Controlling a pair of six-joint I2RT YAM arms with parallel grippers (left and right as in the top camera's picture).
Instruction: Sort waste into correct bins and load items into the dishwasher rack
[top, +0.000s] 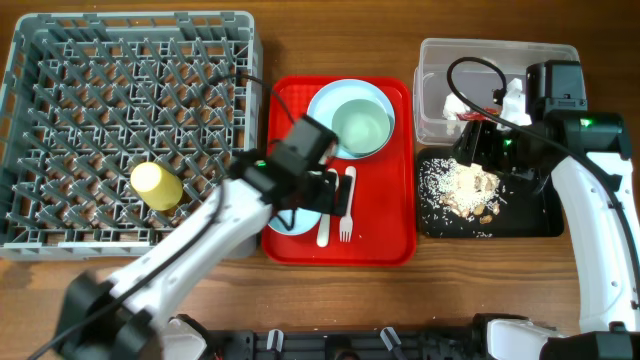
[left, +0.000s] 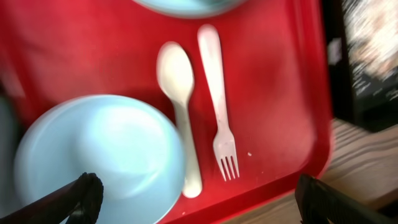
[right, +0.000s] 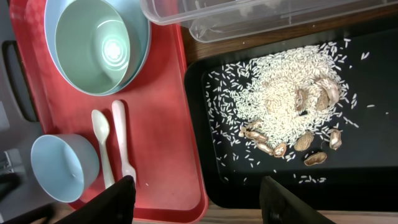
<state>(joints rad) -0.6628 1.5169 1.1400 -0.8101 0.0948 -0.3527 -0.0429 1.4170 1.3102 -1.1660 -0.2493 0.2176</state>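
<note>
The red tray (top: 385, 220) holds a green bowl (top: 360, 127) on a blue plate (top: 325, 100), a small blue bowl (top: 290, 222), a white spoon (top: 323, 230) and a white fork (top: 347, 205). My left gripper (top: 335, 190) is open and empty, low over the small blue bowl (left: 99, 155), spoon (left: 177, 81) and fork (left: 217, 99). My right gripper (top: 478, 148) is open and empty, above the black tray (top: 530, 215) of rice (right: 286, 93) and peanut shells (right: 314, 158). A yellow cup (top: 156, 185) lies in the grey dishwasher rack (top: 30, 120).
A clear plastic bin (top: 435, 90) with white crumpled waste (top: 455, 105) stands behind the black tray. In the right wrist view the red tray's edge (right: 193, 155) lies right beside the black tray (right: 367, 162). Bare wood shows along the table's front.
</note>
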